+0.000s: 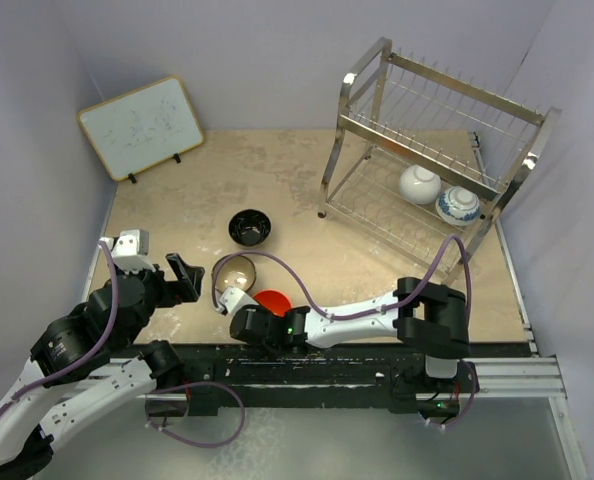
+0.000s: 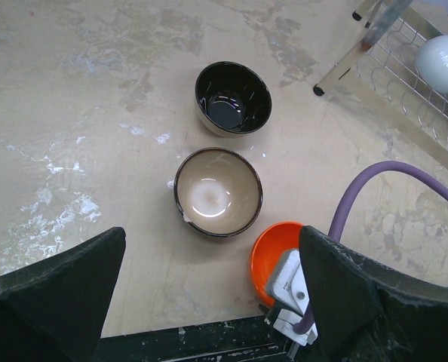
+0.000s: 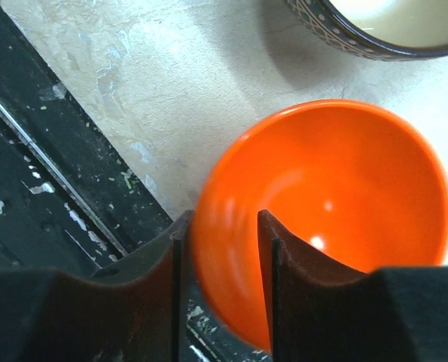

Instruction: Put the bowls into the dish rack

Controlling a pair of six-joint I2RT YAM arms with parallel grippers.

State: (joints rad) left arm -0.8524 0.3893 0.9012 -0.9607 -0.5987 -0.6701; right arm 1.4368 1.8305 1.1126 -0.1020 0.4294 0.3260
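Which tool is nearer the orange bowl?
Right. The right tool is closing on the orange bowl at its rim, one finger inside, one outside. The left tool hangs open, apart from the bowl, off to its left.

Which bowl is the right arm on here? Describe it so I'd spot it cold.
Start at the near edge of the table, along the black rail. The orange-red bowl sits right there, with the right gripper straddling its rim. It is the only bowl of that colour; its neighbours farther in are a tan bowl and a black bowl.
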